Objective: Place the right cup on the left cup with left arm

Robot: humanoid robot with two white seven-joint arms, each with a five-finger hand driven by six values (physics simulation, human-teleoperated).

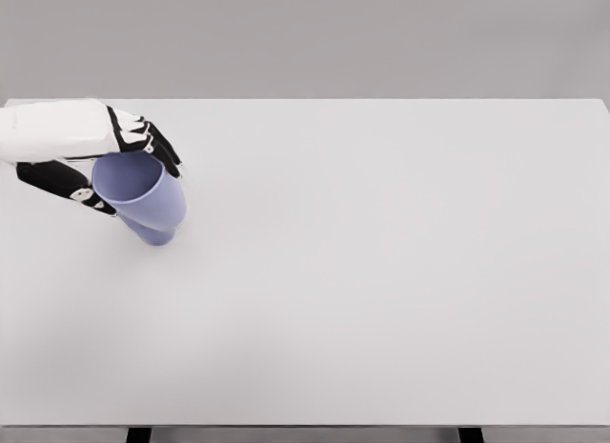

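Well, from my seat the job looks close to done. The left hand [95, 162] sits at the far left of the table [381, 271], with its fingers [152, 143] curled round the rim of a lilac cup [143, 195], thumb side below and the other fingers over the top. That cup tilts a little, mouth toward the hand and up at the camera. Beneath its base I see a darker lilac sliver [154, 236], which I take to be the other cup, so the held one appears to be over it, not yet in it. I cannot tell how high it is held, since the top cup hides nearly all of the lower one.

So I judge the stacking still to be made. What is left: lift the cup clear, set it square on the other, loosen the fingers, and draw the hand away without dragging the stack over. The tilt is my worry; letting go now might tip it.

The right arm does not show in my view.
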